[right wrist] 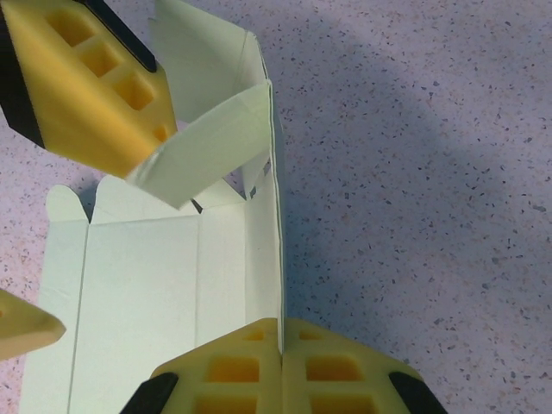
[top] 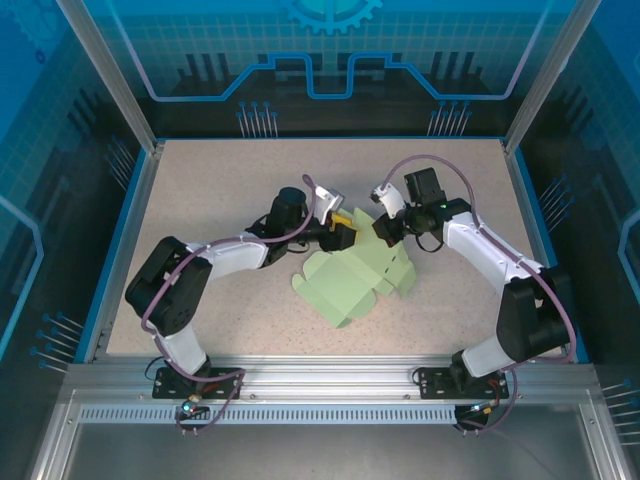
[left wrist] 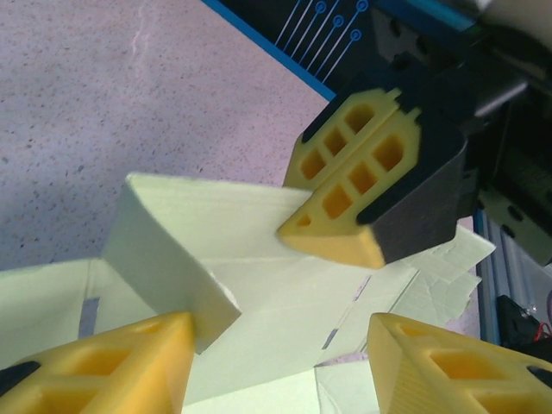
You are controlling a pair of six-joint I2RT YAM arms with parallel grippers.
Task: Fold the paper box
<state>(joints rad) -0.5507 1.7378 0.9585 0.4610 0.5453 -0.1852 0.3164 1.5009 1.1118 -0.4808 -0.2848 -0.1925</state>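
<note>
Top view: the box (top: 350, 285) lay as a mostly flat sheet on the surface (top: 200, 190), between the two arms, with its far end lifted. The left fingers (top: 343, 226) were at the box's far left corner and the right fingers (top: 385, 230) at its far right corner. Both were too small here to show how they gripped.

Left wrist view: the left fingers stood wide apart over the box and clamped nothing. A turned-up flap (left wrist: 164, 250) leaned against one of them (left wrist: 112, 371). Beyond the flap, the right fingers (left wrist: 358, 194) were pressed together at the box's far side.

Right wrist view: the right fingers (right wrist: 283, 371) were shut on the box's upright wall (right wrist: 269, 259), whose thin edge ran into the seam between them. One left finger (right wrist: 82, 82) touched the flap at the wall's far end, tipping it over the box's floor. The other left finger (right wrist: 21, 323) was by the box's opposite edge.

The step seemed to be turning the end flap inward while the wall was held up. To do it well, the right fingers would need to hold the wall square without dragging the sheet. The left finger should push low, close to the crease, so the card bent on its fold line rather than buckling. Thin card springs back, so pressing slightly past square would probably help. A push high on the flap risked sliding off it or twisting the wall out of the grip.
</note>
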